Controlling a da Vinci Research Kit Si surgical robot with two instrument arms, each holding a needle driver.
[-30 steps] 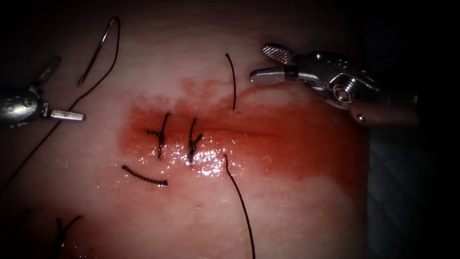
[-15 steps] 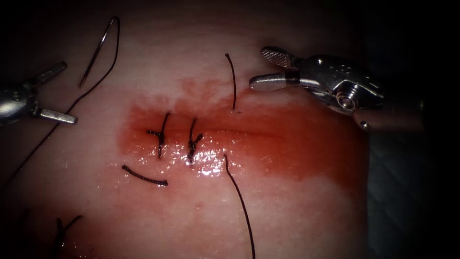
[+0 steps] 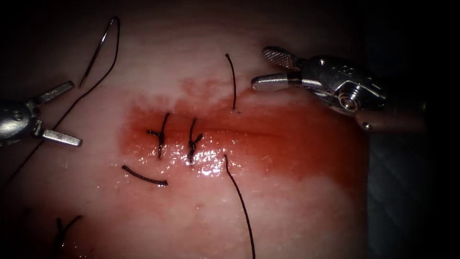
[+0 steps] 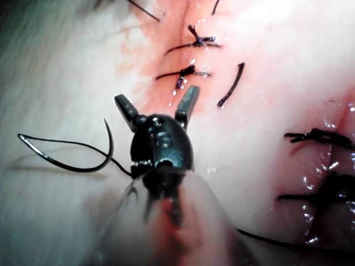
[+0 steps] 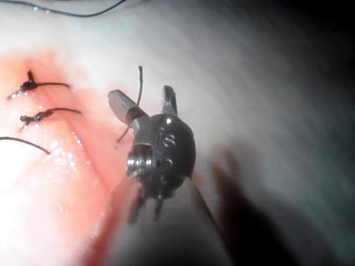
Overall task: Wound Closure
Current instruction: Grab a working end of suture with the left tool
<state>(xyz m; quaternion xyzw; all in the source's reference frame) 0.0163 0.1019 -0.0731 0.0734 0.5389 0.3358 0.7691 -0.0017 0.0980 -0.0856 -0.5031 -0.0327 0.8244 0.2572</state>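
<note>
Both tools hold nothing: left tool (image 3: pixel 64 112) jaws spread wide, right tool (image 3: pixel 261 67) jaws parted. Needle (image 3: pixel 98 48) lies free on tissue (image 3: pixel 287 211), above-left of cut (image 3: pixel 230 130), beyond 2 stitches (image 3: pixel 177 136).

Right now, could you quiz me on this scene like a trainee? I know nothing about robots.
1. True or false: the left tool holds the needle.
2. How many tied stitches cross the cut? A one, B two, C four.
3. What does the right tool hold?

Key:
1. False. Its jaws are open and the needle lies free on the tissue, left of the cut.
2. B.
3. Nothing; its jaws are open near a thread end.
</note>
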